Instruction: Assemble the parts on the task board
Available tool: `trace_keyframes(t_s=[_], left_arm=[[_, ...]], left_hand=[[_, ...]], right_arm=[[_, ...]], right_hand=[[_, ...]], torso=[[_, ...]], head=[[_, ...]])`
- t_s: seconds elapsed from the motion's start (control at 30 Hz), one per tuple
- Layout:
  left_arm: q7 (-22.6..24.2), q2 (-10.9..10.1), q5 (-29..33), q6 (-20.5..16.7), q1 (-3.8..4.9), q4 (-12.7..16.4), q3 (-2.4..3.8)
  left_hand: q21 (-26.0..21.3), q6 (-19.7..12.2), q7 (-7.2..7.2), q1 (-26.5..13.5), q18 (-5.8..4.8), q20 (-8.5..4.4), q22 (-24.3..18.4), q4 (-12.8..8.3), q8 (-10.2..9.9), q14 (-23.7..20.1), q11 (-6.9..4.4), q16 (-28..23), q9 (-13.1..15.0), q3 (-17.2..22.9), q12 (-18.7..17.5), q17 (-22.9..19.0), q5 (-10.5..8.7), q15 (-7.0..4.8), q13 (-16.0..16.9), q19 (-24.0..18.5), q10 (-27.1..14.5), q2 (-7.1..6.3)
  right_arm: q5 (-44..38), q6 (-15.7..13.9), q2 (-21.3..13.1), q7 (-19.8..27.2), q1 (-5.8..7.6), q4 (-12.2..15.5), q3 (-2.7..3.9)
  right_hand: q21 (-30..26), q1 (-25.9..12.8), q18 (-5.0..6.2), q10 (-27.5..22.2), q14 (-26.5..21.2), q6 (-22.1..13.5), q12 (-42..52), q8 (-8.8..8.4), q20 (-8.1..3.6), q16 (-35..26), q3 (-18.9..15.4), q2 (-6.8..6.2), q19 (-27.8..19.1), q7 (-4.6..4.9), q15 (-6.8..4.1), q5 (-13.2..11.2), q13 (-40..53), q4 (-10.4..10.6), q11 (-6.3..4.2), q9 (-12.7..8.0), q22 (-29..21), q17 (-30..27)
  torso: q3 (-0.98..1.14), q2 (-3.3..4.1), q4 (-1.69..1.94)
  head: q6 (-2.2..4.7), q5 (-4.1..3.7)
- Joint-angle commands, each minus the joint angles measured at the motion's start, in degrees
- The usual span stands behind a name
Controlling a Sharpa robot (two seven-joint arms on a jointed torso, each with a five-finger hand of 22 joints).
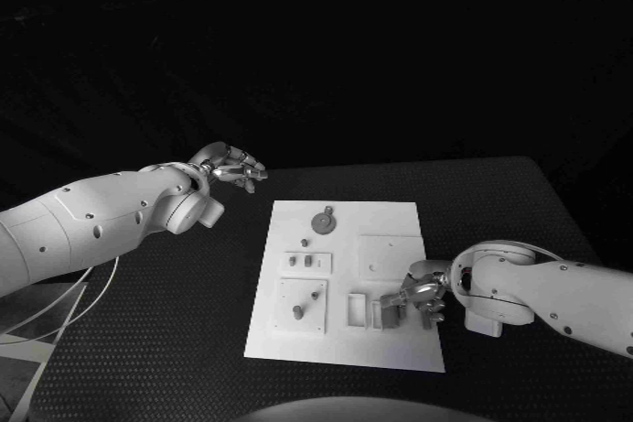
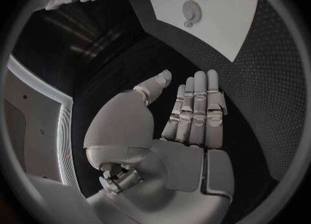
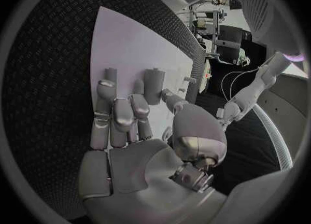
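Now one task board [image 1: 396,222], right hand [image 1: 420,298] reaching for one grey part [image 1: 394,312]; left hand [image 1: 229,168] empty, fingers straight, together.

The bench [image 1: 172,349] wears a rough, dimpled black mat. The board [image 1: 396,349] looks smooth, matt white. Both arms have glossy white shells; the left hand [image 1: 231,170] and right hand [image 1: 420,296] look like brushed metal.

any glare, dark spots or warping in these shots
Head view: the room behind the table is black, while the task board is bright enough to wash out its shallow recesses. Left wrist view: the fisheye lens bends the board's straight edges, and the left robot hand is evenly lit. Right wrist view: same bending, with the right robot hand large in the frame.
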Motion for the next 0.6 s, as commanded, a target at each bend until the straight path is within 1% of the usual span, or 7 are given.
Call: trace_keyframes(t_s=[0.03, 0.23, 0.33, 0.47, 0.6], left_arm=[[0.8, 0.0, 0.3, -0.1, 0.03, 0.2, 0.03], [0.5, -0.1, 0.3, 0.4, 0.03, 0.2, 0.03], [0.3, -0.1, 0.2, 0.6, 0.03, 0.3, 0.03], [0.2, -0.2, 0.2, 0.6, 0.03, 0.2, 0.03], [0.2, -0.2, 0.2, 0.6, 0.03, 0.2, 0.03]], left_hand=[[0.3, -0.5, -0.04, -0.3, 0.96, -0.17, -0.1, 0.3, 0.3, 0.5, -0.06, -0.4, -0.1, 0.0, 0.0, 0.1, 0.04, -0.04, 0.0, 0.2, -0.5, -0.17], [0.3, -0.5, -0.04, -0.3, 0.95, -0.17, -0.1, 0.3, 0.3, 0.5, -0.06, -0.4, -0.1, -0.1, 0.0, 0.1, 0.03, -0.03, 0.0, 0.2, -0.5, -0.2], [0.3, -0.4, -0.05, -0.4, 0.95, -0.16, -0.1, 0.3, 0.4, 0.5, -0.06, -0.4, -0.1, -0.1, 0.0, 0.1, 0.03, -0.02, 0.0, 0.2, -0.5, -0.18], [0.2, -0.4, -0.05, -0.4, 0.94, -0.16, -0.1, 0.4, 0.4, 0.4, -0.04, -0.5, -0.1, -0.1, 0.0, 0.2, 0.03, -0.01, 0.0, 0.2, -0.5, -0.23], [0.2, -0.5, -0.05, -0.4, 0.94, -0.16, -0.1, 0.4, 0.4, 0.4, -0.04, -0.5, -0.1, -0.1, 0.0, 0.2, 0.03, -0.01, 0.0, 0.1, -0.5, -0.25]], right_arm=[[-1.0, 1.3, 0.3, -1.0, -0.45, -0.1, -0.15], [-1.7, 2.1, 0.8, -1.3, -0.66, -0.1, -0.25], [-2.3, 1.8, 0.9, -1.5, -0.83, 0.0, -0.35], [-3.7, 1.4, 1.1, -1.7, -0.99, 0.0, -0.42], [-5.4, 0.8, 1.2, -1.8, -1.07, 0.1, -0.49]], right_hand=[[0.3, 0.1, 2.15, -0.5, -0.2, 0.0, -0.4, -0.42, 0.03, 0.2, -0.2, -0.55, -0.4, 0.35, -0.06, -0.1, -0.1, -0.1, -0.1, 0.0, 1.1, -0.1], [0.3, 0.2, 2.15, -0.8, -0.2, -0.1, -0.6, -0.55, 0.05, 0.1, -0.3, -0.85, -0.5, 0.39, -0.01, -0.1, -0.4, -0.4, -0.05, 0.0, 1.0, -0.1], [0.3, 0.2, 2.15, -0.9, -0.2, -0.1, -0.7, -0.58, 0.06, 0.1, -0.3, -0.91, -0.5, 0.4, 0.0, -0.1, -0.5, -0.4, -0.04, 0.0, 1.0, -0.2], [0.2, 0.3, 2.15, -1.2, -0.3, -0.1, -0.9, -0.74, 0.09, 0.0, -0.4, -1.45, -0.6, 0.45, 0.04, -0.1, -0.7, -0.7, 0.0, 0.0, 1.0, -0.2], [0.2, 0.8, 2.15, -1.2, -0.2, -0.2, -1.0, -0.91, 0.09, 0.0, -0.4, -1.83, -0.6, 0.49, 0.07, -0.1, -0.8, -1.3, 0.04, 0.0, 1.0, -0.3]], torso=[[0.07, -0.02, -0.04], [0.09, 0.0, -0.05], [0.03, 0.01, -0.04], [0.08, 0.0, -0.06], [0.06, 0.0, -0.04]], head=[[-0.19, 0.14], [-0.29, 0.22], [-0.39, 0.18], [-0.52, 0.29], [-0.61, 0.3]])
